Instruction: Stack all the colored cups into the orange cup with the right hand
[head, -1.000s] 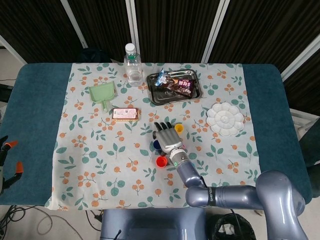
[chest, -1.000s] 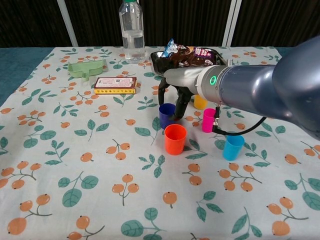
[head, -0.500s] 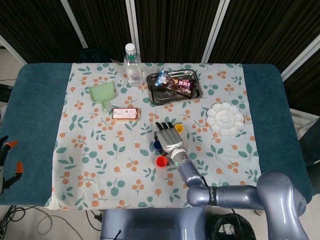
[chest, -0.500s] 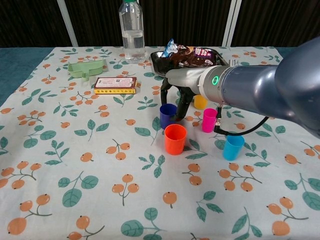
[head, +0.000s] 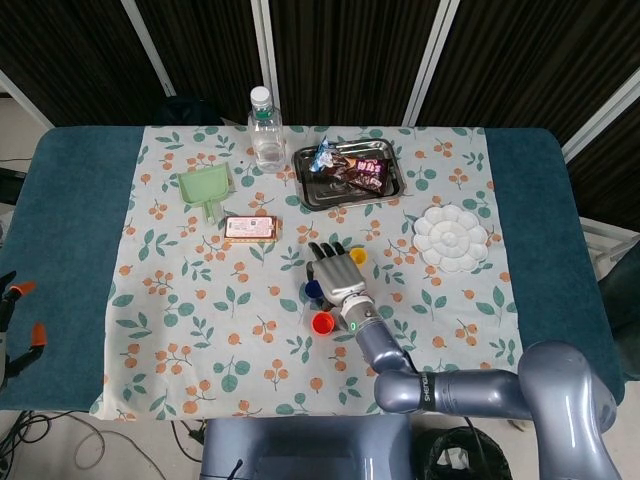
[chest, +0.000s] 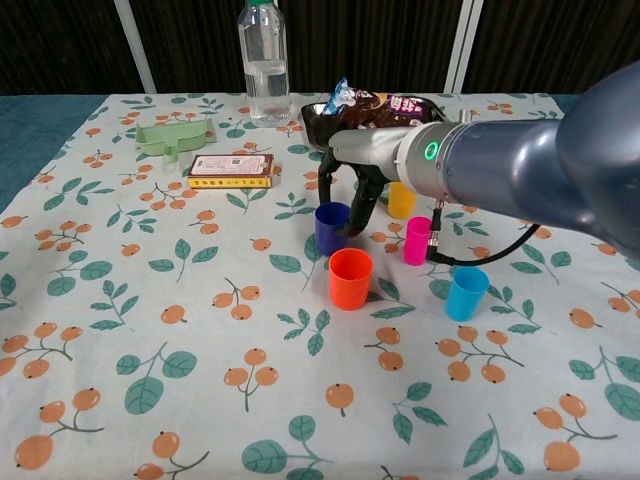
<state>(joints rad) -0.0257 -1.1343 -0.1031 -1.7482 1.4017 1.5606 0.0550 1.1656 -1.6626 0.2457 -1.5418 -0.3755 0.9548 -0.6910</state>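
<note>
Taking the orange plastic cup (chest: 350, 278) as the landmark on the leaf-and-berry patterned surface (chest: 150, 330): far to its upper left lies a pale green plastic scoop (chest: 172, 136), then a flat orange-and-red printed box (chest: 230, 170) (its label is too small to read), and behind that a clear water bottle with a white cap (chest: 261, 62). Just behind the orange cup, leaning slightly left of it, stands the dark blue plastic cup (chest: 331, 228). The right hand (chest: 352, 190) arches over it, fingers (chest: 357, 215) spread downward on either side of its rim; whether they actually grip it cannot be told. Behind sits a metal tray (head: 300, 180) of snack packets. Right of the orange cup stand the yellow cup (chest: 401, 200), magenta cup (chest: 417, 240) and light blue cup (chest: 466, 294).
</note>
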